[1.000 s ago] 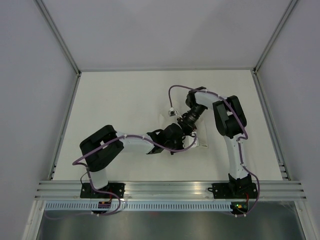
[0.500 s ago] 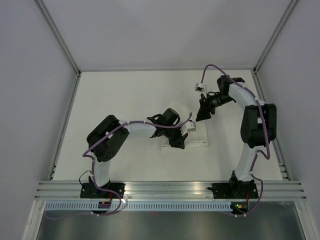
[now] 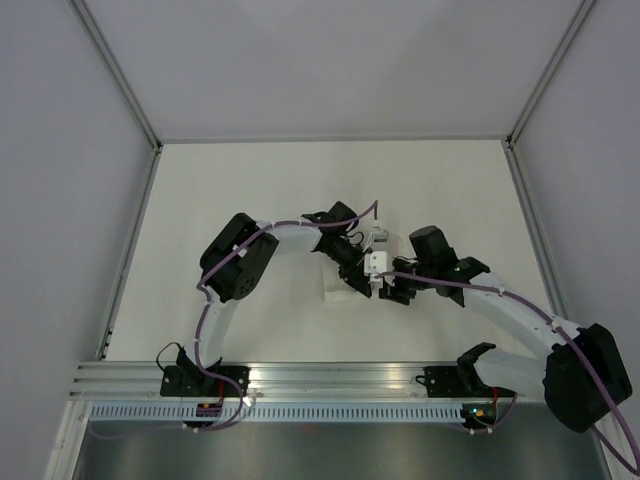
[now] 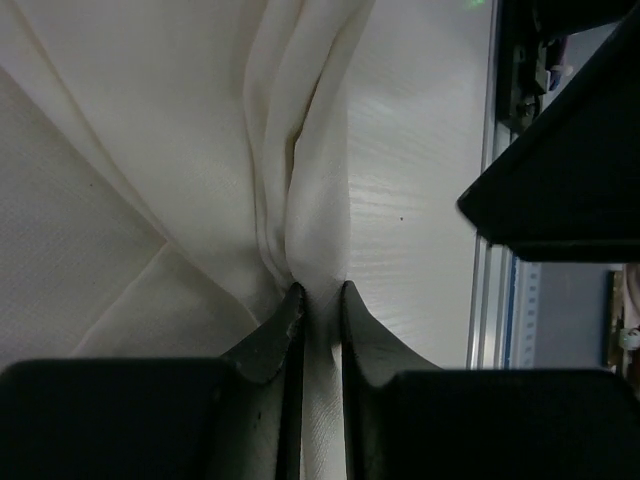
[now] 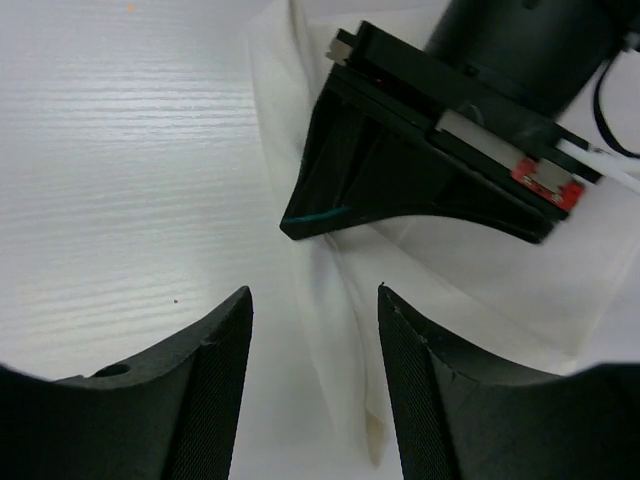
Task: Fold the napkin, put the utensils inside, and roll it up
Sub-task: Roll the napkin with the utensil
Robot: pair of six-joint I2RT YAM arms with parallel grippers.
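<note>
Napkin (image 4: 180, 130): soft white cloth, bunched fold (faintly creased) pinched by left pincer (image 4: 320, 292).

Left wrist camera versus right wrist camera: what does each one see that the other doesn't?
Only the left wrist view shows the left jaws pinched shut on a bunched fold of the plain white cloth napkin, plus the silver metal rail at the edge of the white table. Only the right wrist view shows the right jaws standing open, gripping nothing, and the left arm's black housing from outside. Both show the creased napkin on the table.
</note>
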